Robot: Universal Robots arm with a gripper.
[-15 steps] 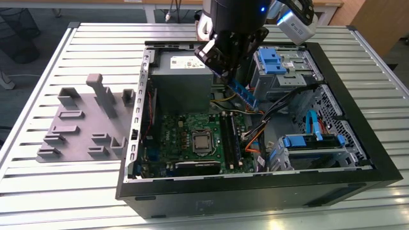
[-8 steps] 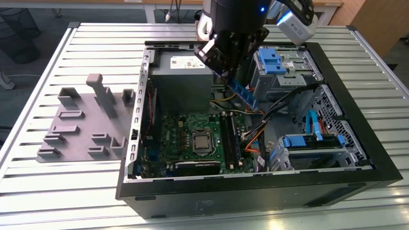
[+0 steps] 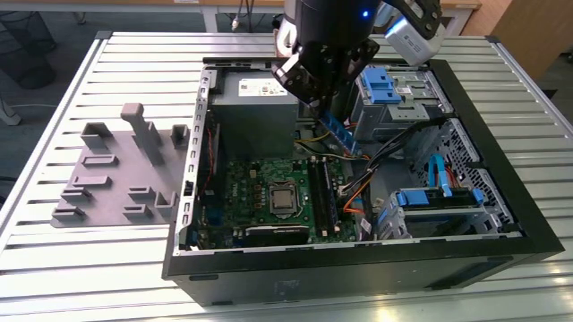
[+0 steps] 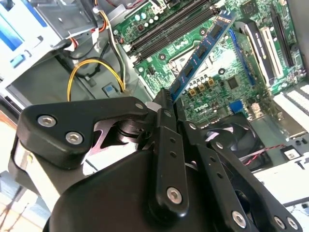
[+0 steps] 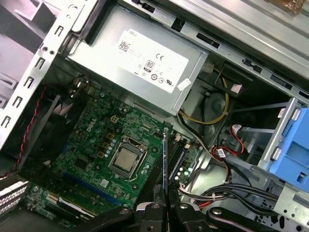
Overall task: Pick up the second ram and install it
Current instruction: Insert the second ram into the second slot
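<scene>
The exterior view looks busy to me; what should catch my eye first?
A black robot gripper hangs over an open black computer case, its fingers shut on a slim blue memory stick, held above the green motherboard. On the exterior view's left, a grey plastic fixture block sits on the slatted metal table.

A ribbed, pale metal table (image 3: 107, 261) of long slats takes up most of the exterior view, brightly lit with glare along its near edge. Beyond the table's far edge lies a dark blue-grey floor (image 3: 63, 20), with a black mesh bin (image 3: 25, 47) standing just off the table's far corner on the exterior view's left. Behind the opposite far corner stands wooden furniture (image 3: 528, 30).
</scene>
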